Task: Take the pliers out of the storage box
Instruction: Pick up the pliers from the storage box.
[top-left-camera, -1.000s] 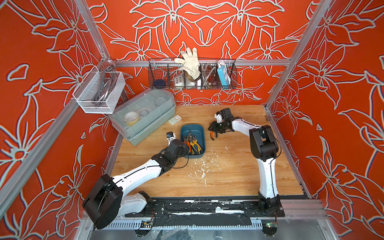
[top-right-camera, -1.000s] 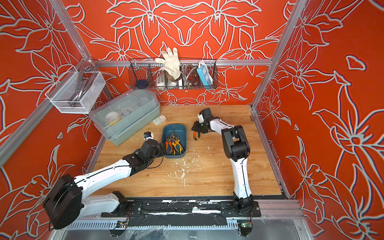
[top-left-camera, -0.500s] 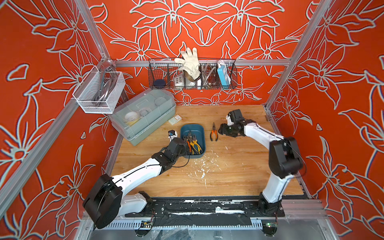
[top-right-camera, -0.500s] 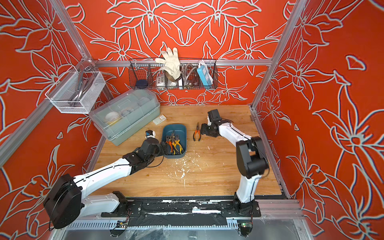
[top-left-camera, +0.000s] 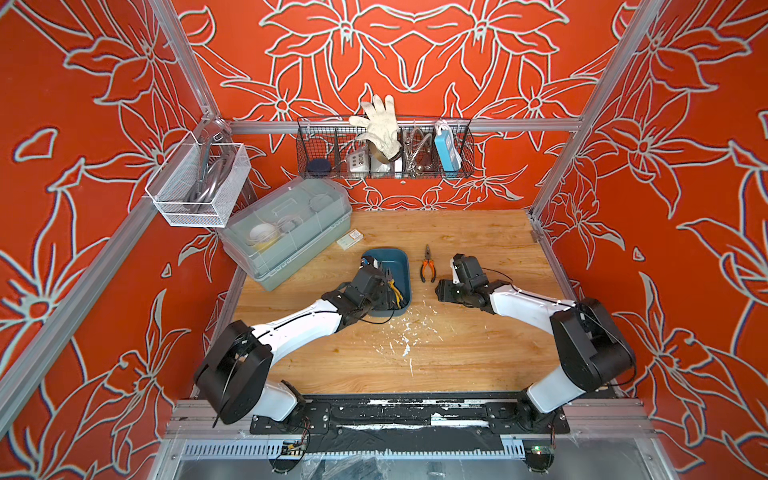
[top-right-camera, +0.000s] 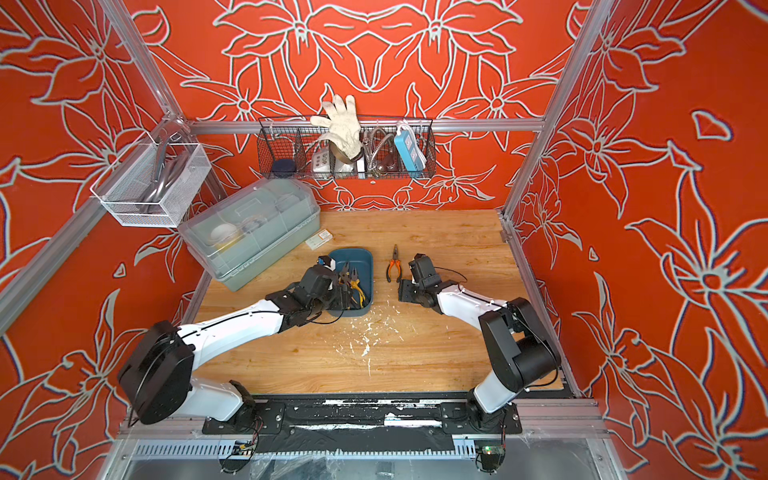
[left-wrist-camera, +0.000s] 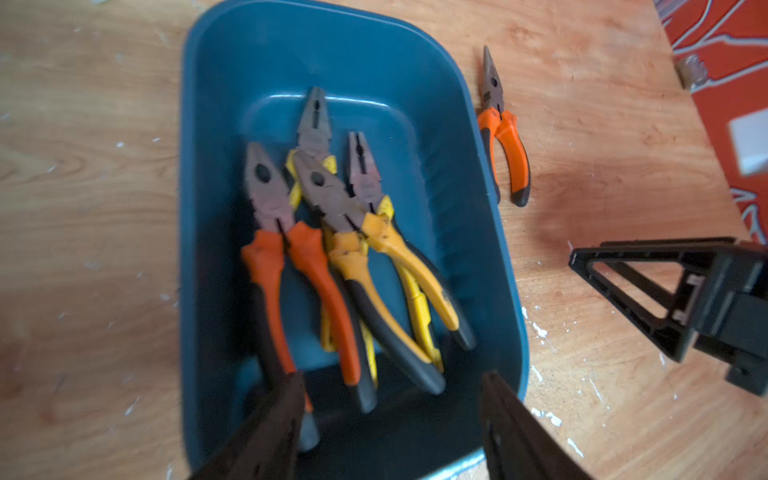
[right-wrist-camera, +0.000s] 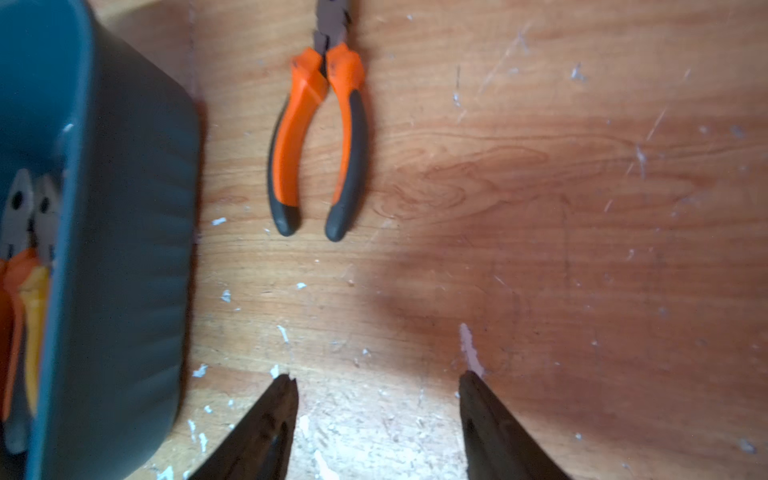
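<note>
Now four pliers (left-wrist-camera: 332, 249), orange- and yellow-handled with dark metal noses, lie lengthwise in the box (top-left-camera: 395, 259) at mid-frame in a top view, handles toward the nearer left claw (left-wrist-camera: 394, 376), which gapes empty over them, while the right claw (right-wrist-camera: 376, 374), likewise open and empty, hangs beside the orange pair (right-wrist-camera: 320, 137) on the table (right-wrist-camera: 582, 208).

No text or label is legible anywhere.
</note>
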